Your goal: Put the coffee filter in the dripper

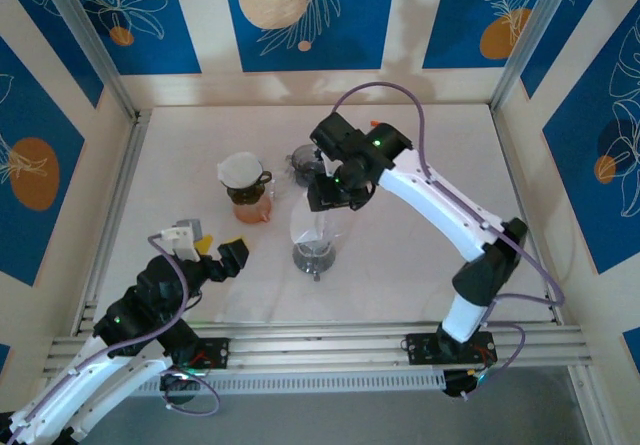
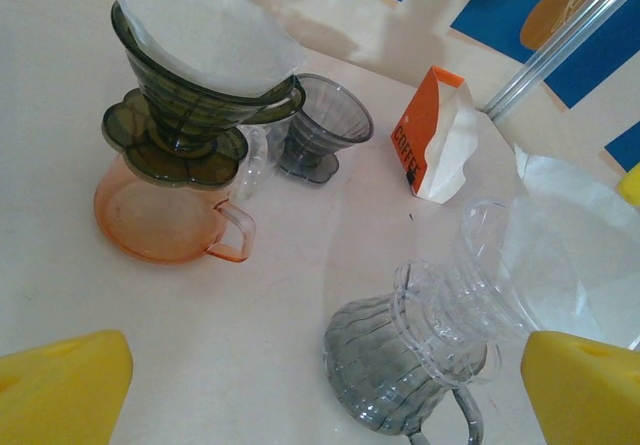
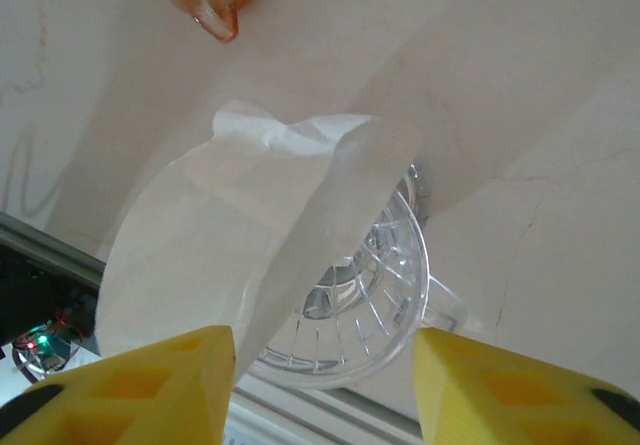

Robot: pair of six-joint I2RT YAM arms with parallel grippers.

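Coffee filter (image 3: 215, 235): a white paper cone that my right wrist camera shows draped over the rim of the clear dripper (image 3: 375, 285). One fold runs down into the ribbed bowl. The rest hangs out past the rim toward 9 o'clock, so the paper is not seated against the wall.

Right gripper (image 3: 320, 385): directly above the dripper, yellow pads (image 3: 150, 390) spread, with the dripper's rim showing in the gap. The paper's lower edge reaches the pad at 7 o'clock of that view, and I cannot tell whether it touches. Nothing is pinched between the two pads.

From above, the clear dripper sits on the grey carafe (image 1: 313, 257), near the middle of the table (image 1: 400, 275). At 10 o'clock from it, near but apart, the orange carafe (image 1: 250, 210) carries a green dripper (image 2: 190, 105) lined with a second filter (image 2: 200, 35). At 12 o'clock a small dark dripper (image 2: 325, 125) stands partly under the right arm's wrist, and the orange filter packet (image 2: 430, 135) lies beyond it at 1 o'clock.

I read bare tabletop from 3 to 5 o'clock of the grey carafe out to the right arm. A narrower strip at 6 o'clock runs to the front rail (image 1: 320, 340).

Left gripper (image 2: 320, 390): at 9 o'clock of the carafe, pads wide apart and holding nothing, with bare table between it and the glassware.
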